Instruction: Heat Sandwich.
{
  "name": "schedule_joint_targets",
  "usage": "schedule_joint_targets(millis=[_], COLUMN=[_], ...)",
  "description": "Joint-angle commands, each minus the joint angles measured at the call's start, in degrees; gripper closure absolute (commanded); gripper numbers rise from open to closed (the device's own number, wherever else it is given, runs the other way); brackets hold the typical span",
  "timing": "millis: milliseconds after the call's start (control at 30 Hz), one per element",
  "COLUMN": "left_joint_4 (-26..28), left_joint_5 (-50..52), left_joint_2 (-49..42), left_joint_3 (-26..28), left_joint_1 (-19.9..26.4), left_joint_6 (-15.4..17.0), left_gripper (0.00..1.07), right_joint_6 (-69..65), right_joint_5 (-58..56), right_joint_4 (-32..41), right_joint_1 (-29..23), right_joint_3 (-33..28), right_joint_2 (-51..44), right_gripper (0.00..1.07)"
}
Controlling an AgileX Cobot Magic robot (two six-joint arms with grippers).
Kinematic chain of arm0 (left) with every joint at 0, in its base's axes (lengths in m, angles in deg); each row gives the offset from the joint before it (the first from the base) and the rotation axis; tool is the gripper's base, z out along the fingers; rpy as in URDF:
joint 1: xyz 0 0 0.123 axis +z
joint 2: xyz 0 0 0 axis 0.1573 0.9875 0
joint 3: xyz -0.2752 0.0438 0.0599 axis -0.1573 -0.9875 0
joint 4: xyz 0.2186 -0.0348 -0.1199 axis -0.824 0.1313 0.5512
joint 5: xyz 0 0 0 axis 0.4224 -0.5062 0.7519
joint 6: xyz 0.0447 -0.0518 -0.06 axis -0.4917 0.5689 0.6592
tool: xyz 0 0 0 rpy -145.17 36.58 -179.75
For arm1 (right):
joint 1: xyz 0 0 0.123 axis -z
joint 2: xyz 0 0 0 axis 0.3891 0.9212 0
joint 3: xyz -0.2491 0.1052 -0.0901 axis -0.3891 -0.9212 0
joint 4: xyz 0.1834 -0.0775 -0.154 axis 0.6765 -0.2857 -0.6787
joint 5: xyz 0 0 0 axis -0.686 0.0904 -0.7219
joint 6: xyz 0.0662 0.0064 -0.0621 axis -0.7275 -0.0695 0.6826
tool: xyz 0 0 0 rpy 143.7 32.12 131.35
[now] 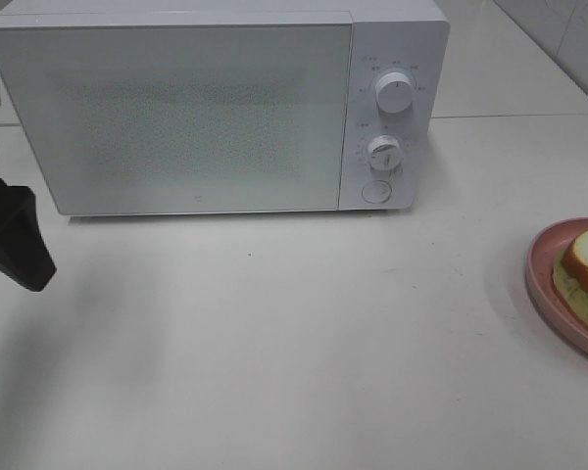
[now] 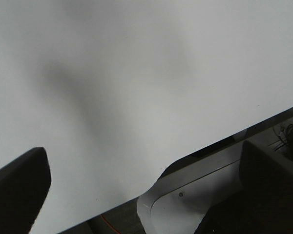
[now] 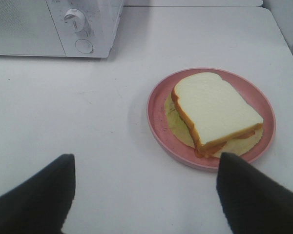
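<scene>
Right gripper (image 3: 145, 195), jaws spread and empty, hovers near the pink plate (image 3: 158, 124) bearing the sandwich (image 3: 215, 109), right of the closed microwave (image 1: 176, 117). Left gripper (image 1: 15, 240), apparently released, hangs left of it.

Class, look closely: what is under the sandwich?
The sandwich lies on a pink plate, pale filling poking out beneath the bread. The plate's middle is covered, so anything else there cannot be seen.

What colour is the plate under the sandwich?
Pink; the plate shows best in the right wrist view, under the sandwich.
</scene>
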Motion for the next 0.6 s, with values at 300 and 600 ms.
schedule_joint_targets(millis=[300, 600], left_joint_4=[-9.91, -12.95], left_joint_5=[-4.87, -3.27], left_joint_2=[-8.88, -24.24], left_joint_3=[-0.86, -7.10], left_joint_1=[8.31, 9.00], left_joint_6=[9.74, 11.75], left_gripper=[0.03, 0.03], right_joint_6=[0.69, 0.69], right_joint_5=[0.40, 0.40], right_joint_4=[0.17, 0.17], right_joint_1=[0.29, 0.29], right_joint_3=[-0.11, -0.11], right_joint_2=[-1.55, -1.55], right_gripper=[0.31, 0.31])
